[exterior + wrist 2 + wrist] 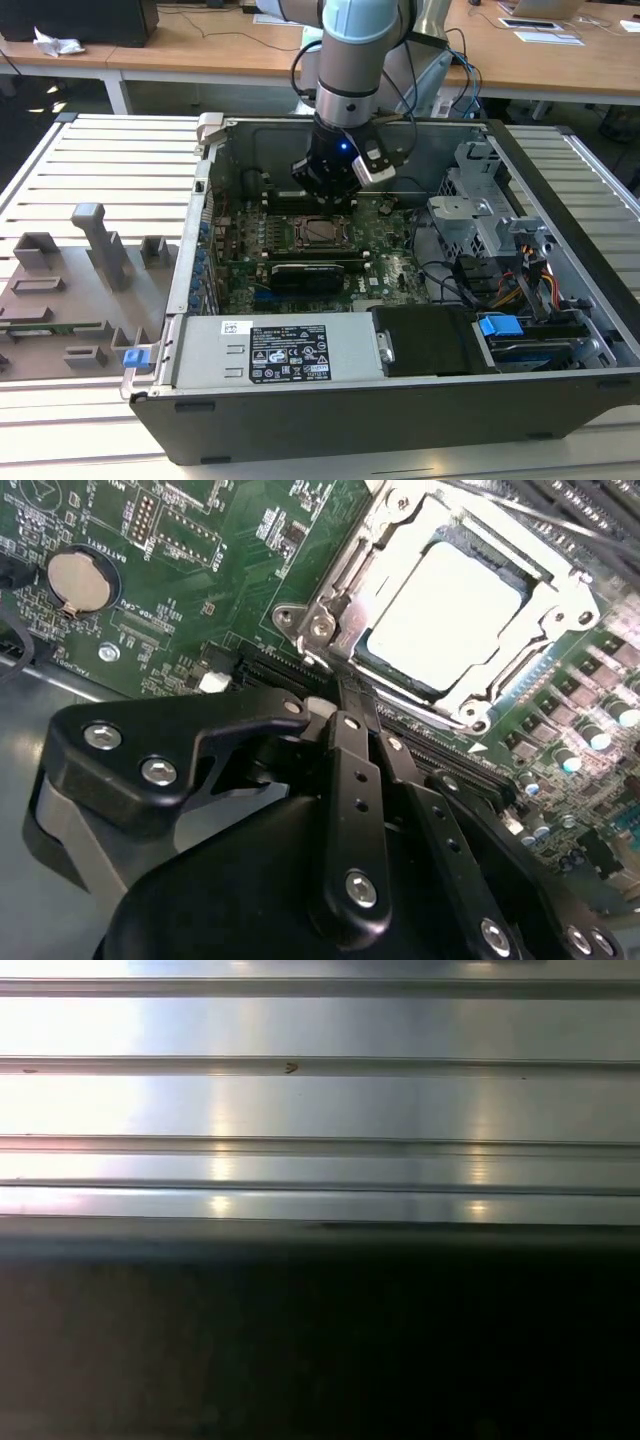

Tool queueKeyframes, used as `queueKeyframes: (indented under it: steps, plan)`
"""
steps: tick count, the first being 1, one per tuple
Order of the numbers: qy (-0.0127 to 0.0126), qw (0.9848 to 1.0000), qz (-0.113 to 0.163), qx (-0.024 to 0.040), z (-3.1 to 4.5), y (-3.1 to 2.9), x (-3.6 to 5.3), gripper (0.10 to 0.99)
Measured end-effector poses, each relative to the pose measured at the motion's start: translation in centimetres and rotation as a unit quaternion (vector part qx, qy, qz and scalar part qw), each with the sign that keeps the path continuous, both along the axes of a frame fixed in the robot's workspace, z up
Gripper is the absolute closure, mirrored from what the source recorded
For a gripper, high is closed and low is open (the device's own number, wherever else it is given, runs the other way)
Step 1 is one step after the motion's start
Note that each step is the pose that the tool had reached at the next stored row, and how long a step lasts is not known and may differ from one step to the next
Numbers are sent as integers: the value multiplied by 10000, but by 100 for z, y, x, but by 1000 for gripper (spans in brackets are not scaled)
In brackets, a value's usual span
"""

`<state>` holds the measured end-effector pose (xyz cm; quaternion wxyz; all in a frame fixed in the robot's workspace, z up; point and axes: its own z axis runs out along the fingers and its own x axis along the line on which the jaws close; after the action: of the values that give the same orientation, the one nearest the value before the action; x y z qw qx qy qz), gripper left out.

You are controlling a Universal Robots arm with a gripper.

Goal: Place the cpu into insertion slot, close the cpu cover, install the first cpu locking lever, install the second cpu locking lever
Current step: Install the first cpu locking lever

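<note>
While the arm is being held low inside the open computer case (560,250), the jaws (352,702) are being seen in the second wrist view with the two black fingers (355,780) pressed side by side, no gap showing between them and nothing being gripped. Their tips are being kept just short of the near edge of the cpu cover (345,590), at the silver frame's rim; whether that rim is being touched cannot be told.

Just beyond the fingertips, the cpu (445,610) is being seen lying flat in the insertion slot (372,658), its pale metal top being framed by the cover's square window. The cover is lying down over the chip's margins. Green circuit board (200,570) is being left open to one side of the jaws, where a round coin battery (78,580) is sitting well apart from the socket. A long black slot (290,670) is running directly beneath the fingertips, between them and the cover's edge.

In the exterior view the gripper (330,185) is being held right above the socket (322,232), with free room around it up to the case walls. The case is resting on a slatted metal bench (100,160), whose ribs (320,1110) are being shown in the first wrist view.
</note>
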<state>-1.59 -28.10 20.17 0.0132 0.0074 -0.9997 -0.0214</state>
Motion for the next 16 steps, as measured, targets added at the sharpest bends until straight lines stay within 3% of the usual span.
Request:
queueKeyframes:
  steps: [3,6,10,12,16]
  plan:
    - [-5,10000,0,1,0,1,11,980]
    - [-1,10000,2,-16,76,0,11,980]
    - [-1,10000,1,-33,96,-20,10,980]
    - [0,10000,1,-40,96,-53,10,980]
    - [0,10000,1,-40,96,-208,10,980]
